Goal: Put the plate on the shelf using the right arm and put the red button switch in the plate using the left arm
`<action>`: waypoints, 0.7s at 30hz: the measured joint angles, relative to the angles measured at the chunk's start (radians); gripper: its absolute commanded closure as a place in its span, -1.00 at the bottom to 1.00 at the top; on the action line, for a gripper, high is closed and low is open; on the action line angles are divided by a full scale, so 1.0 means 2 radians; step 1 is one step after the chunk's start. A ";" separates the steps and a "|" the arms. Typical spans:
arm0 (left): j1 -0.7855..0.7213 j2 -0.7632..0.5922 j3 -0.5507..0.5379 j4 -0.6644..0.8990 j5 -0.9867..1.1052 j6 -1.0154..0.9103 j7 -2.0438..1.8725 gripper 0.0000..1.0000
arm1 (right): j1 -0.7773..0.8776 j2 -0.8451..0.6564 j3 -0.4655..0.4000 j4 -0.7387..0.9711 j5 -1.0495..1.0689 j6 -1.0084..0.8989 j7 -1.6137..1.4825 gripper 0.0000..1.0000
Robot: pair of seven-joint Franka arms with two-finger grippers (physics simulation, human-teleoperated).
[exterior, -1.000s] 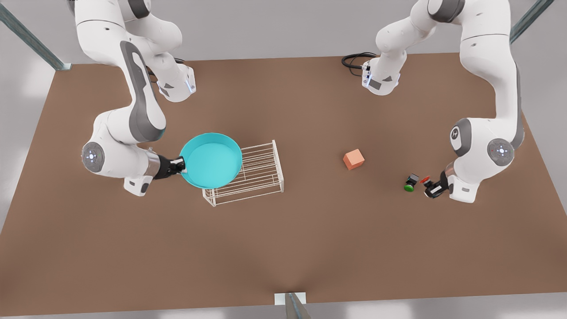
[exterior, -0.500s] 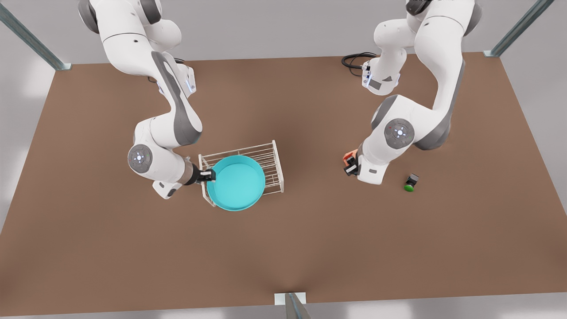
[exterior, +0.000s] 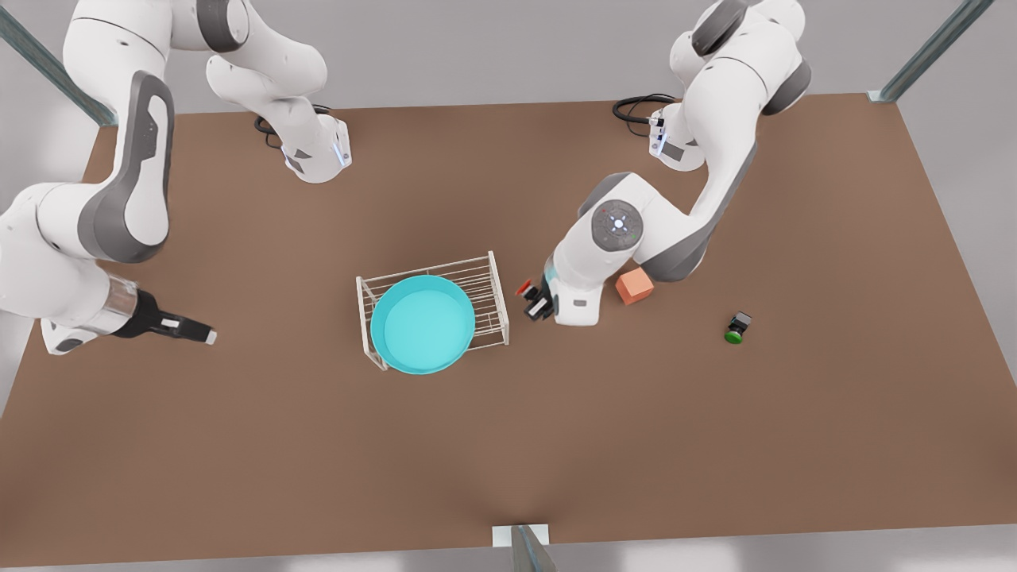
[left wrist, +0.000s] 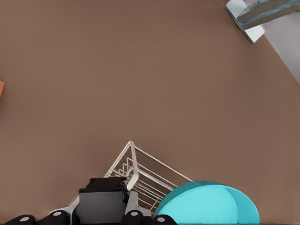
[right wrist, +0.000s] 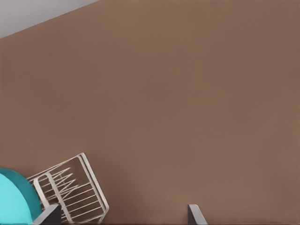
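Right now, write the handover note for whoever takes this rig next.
Right end effector: open, empty, off to the front view's left, away from the rack.
Left end effector: shut on the red switch, just beside the rack's far end.
Plate sits on the rack: done.
Left: carry the red switch over the plate and release it.
Green switch and orange cube stay on the table.

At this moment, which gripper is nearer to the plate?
The left. The left gripper, shut on the red button switch, hangs just off the shelf that carries the plate, on the front view's right. The right gripper is open, well off to the front view's left.
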 measured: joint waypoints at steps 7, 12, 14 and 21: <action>-0.081 0.027 0.035 0.011 0.034 0.132 -0.100 0.39 | -0.001 0.001 -0.011 0.066 -0.068 -0.059 -0.056 -1.00; -0.157 0.053 0.095 0.048 0.050 0.187 -0.164 0.39 | 0.005 0.006 -0.011 0.070 -0.093 -0.085 -0.084 -1.00; -0.176 0.070 0.100 0.062 0.062 0.199 -0.187 0.39 | 0.005 0.008 -0.011 0.070 -0.097 -0.091 -0.093 -1.00; -0.229 0.113 0.111 0.080 0.084 0.226 -0.250 0.38 | 0.005 0.011 -0.010 0.070 -0.101 -0.101 -0.119 -1.00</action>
